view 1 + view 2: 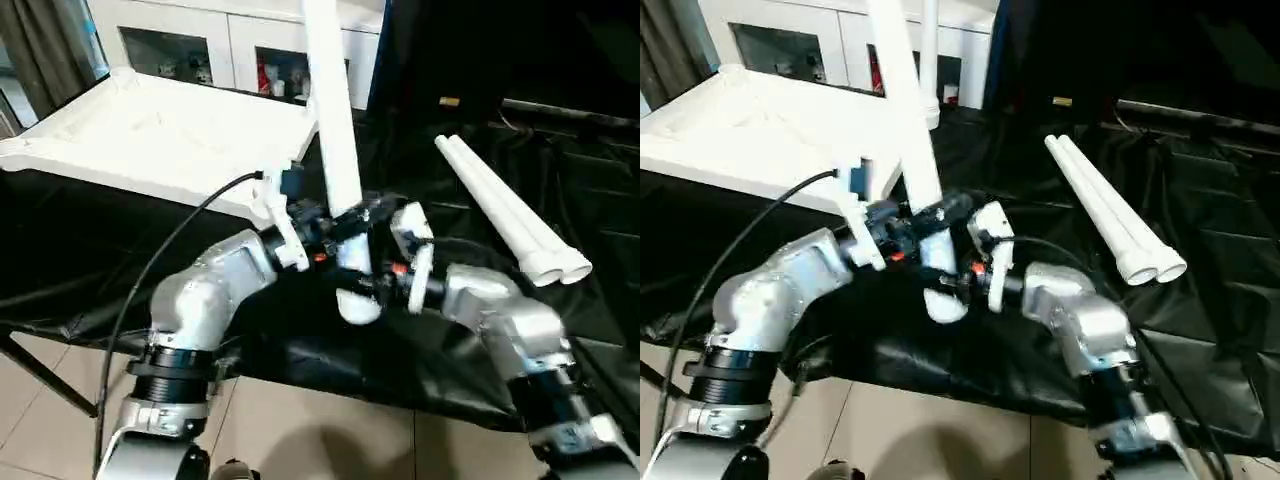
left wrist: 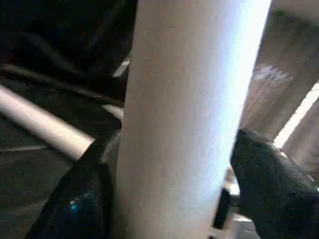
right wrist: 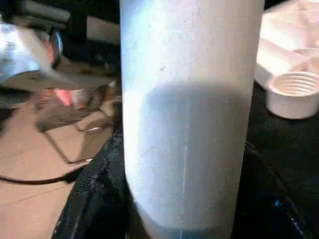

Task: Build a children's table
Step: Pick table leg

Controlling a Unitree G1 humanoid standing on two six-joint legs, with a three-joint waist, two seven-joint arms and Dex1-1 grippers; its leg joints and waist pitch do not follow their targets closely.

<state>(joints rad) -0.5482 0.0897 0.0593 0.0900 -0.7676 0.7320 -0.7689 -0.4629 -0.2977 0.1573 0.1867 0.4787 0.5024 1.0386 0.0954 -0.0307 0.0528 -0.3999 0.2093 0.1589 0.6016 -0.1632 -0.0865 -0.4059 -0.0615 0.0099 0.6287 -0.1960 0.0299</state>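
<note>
A white leg [image 1: 335,120] of the children's table stands nearly upright over the black-covered work table, its lower end [image 1: 358,305] near the front edge. My right gripper [image 1: 378,278] is shut on the leg [image 3: 189,99] low down. Just above it, my left gripper [image 1: 335,225] straddles the same leg [image 2: 189,119] with its fingers [image 2: 79,199] slightly apart from it. The white table top [image 1: 150,130] lies underside up at the back left, with a threaded corner socket [image 3: 294,92] close by. Another leg [image 1: 928,50] stands in its far corner.
Two loose white legs [image 1: 510,220] lie side by side on the black cover [image 1: 450,350] to the right. A white cabinet [image 1: 230,50] stands behind. My left arm's black cable [image 1: 170,250] loops over the table edge, above the tiled floor [image 1: 300,430].
</note>
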